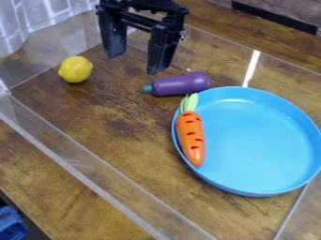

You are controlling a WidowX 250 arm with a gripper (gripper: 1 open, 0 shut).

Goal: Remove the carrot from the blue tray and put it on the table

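As its upper parts ran out of frame, a robot gripper (135, 49) hung with jaws spread over a wooden table (113, 136), an orange carrot (191, 134) lying inside the left rim of a blue tray (257, 141). A blue object (10, 225), cropped at lower left, was unidentifiable.

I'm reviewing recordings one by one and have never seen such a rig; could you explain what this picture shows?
One robot arm reaches in from the top; its black end effector, two jaws standing apart, holds nothing. The only picture comes from a camera looking down at the brown wooden table. On the table are a yellow lemon, a purple eggplant and a round blue tray. An orange carrot lies at the tray's side nearest the lemon.
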